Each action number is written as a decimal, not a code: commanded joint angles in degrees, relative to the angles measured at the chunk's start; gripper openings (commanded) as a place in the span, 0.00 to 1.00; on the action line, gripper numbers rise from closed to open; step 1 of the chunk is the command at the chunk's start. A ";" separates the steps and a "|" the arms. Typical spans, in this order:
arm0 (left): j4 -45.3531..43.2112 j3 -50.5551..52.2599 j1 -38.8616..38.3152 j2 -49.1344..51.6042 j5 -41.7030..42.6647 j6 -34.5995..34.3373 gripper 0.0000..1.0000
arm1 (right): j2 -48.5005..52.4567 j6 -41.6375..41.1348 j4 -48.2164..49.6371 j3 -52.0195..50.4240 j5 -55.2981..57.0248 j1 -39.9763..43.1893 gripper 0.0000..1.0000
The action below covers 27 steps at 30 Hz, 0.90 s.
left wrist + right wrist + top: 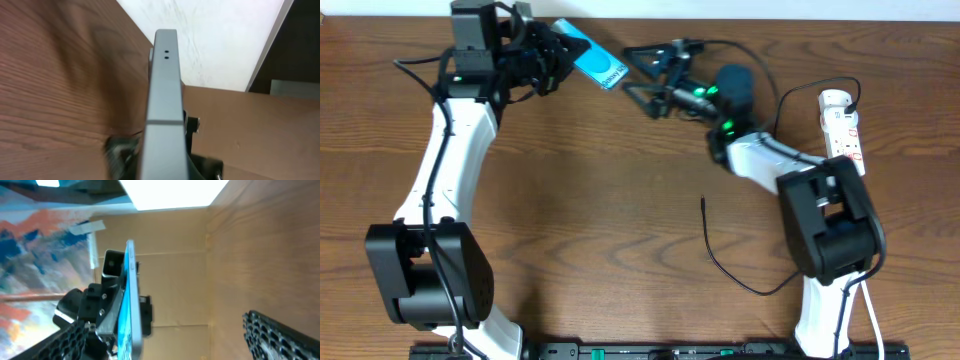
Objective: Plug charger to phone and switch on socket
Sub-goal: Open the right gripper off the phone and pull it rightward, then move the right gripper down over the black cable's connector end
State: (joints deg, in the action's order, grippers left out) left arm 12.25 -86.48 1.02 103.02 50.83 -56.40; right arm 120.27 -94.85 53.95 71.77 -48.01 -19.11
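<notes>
My left gripper (550, 55) is shut on the phone (592, 57) and holds it tilted above the table's far edge, teal screen up. In the left wrist view the phone (162, 95) shows edge-on with two small holes in its end. My right gripper (638, 72) is open and empty, its fingers spread just right of the phone's free end. In the right wrist view the phone (131, 300) stands edge-on between my right fingers (170, 342). The charger, a thin black cable (732, 275), lies on the table with its tip (704, 201) loose. The socket (843, 125) lies at the far right.
A black cable loops from the right arm toward the socket's round end (833, 98). The right arm's base (830, 225) stands beside the charger cable. The left arm's base (428, 270) is at the front left.
</notes>
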 commanded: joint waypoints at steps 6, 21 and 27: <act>4.00 0.02 6.05 -0.15 6.69 4.57 0.07 | -0.37 11.02 -1.31 0.55 -16.90 12.70 0.99; 5.53 0.02 7.37 -0.15 11.74 7.63 0.08 | -8.57 57.83 -83.60 4.74 18.99 14.36 0.99; 7.30 0.02 7.37 -0.15 11.72 9.07 0.07 | -17.09 60.92 -94.42 6.45 27.65 13.25 0.99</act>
State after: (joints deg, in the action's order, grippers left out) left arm 19.29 -86.48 8.36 103.04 60.31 -49.47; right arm 109.16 -40.25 -38.54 76.16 -29.63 -5.61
